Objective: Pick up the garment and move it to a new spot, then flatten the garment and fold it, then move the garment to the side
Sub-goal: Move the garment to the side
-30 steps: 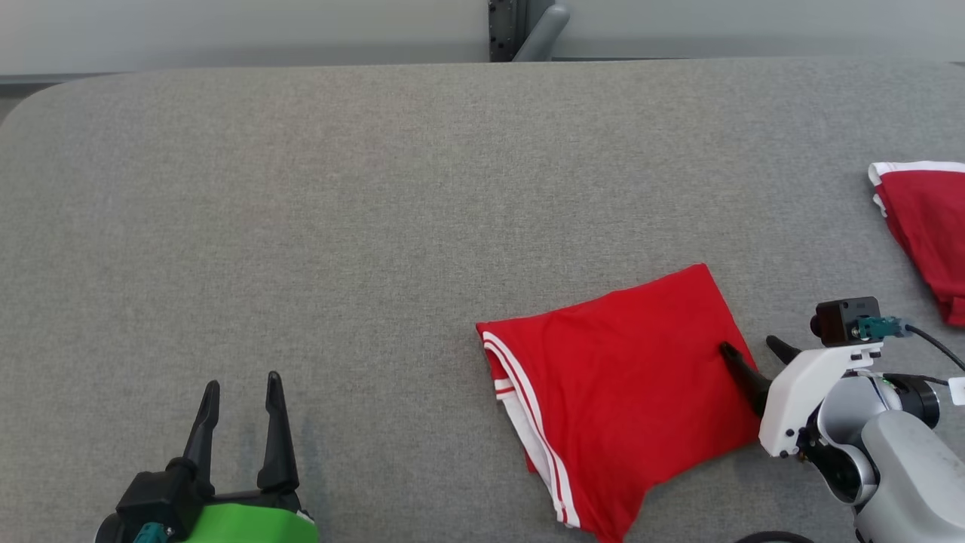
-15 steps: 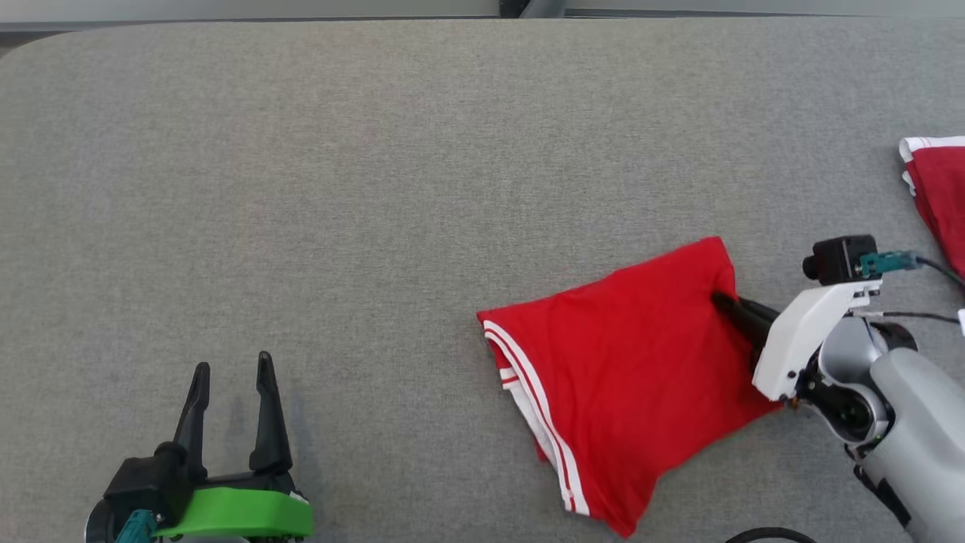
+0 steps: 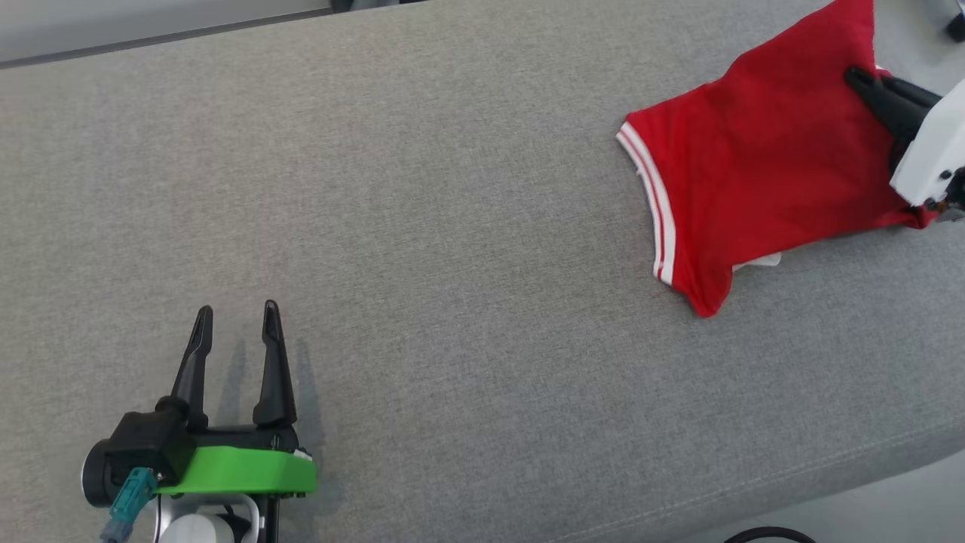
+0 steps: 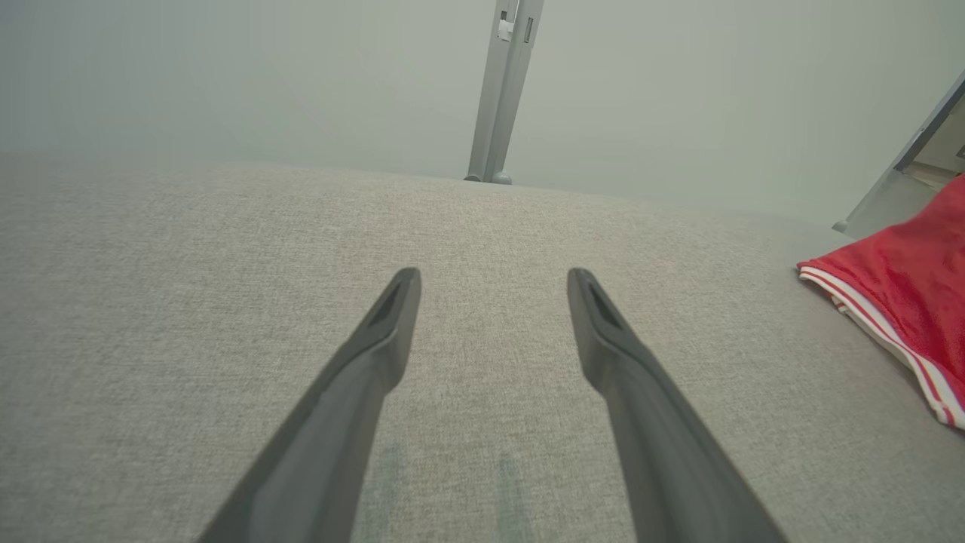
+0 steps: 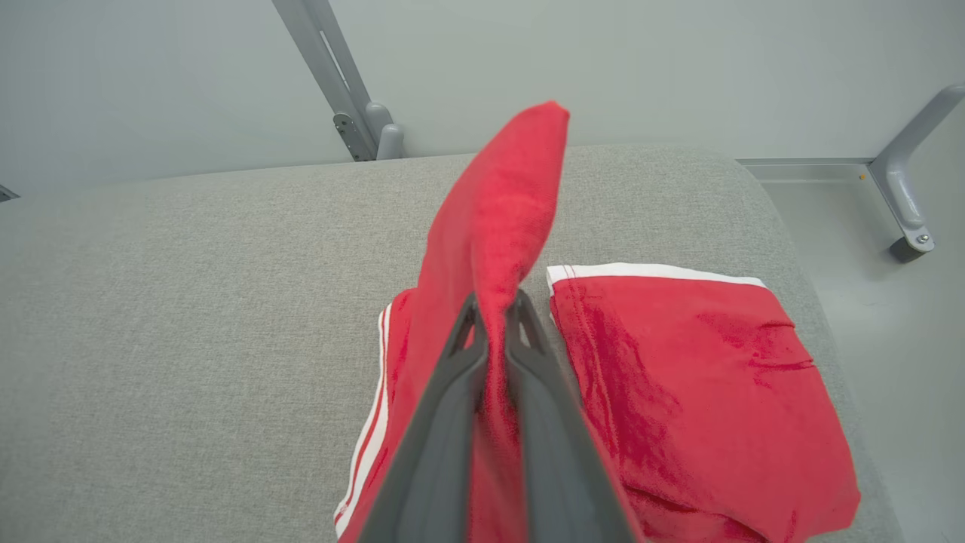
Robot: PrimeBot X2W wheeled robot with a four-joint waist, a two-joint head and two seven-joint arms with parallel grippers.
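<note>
The grey fabric table [image 3: 452, 226] spans the head view. The red garment [image 3: 754, 166], folded and white-striped, lies at 2 o'clock. A second red garment [image 5: 693, 377] lies flat just beside it. The right gripper [image 3: 859, 75] reaches in from 3 o'clock, fingers pinching a raised fold of the red garment. The left gripper [image 3: 238, 308] sits at 7 o'clock, fingers pointing to 12, spread apart.

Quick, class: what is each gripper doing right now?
Left gripper: open, holding nothing.
Right gripper: shut on the red garment.
</note>
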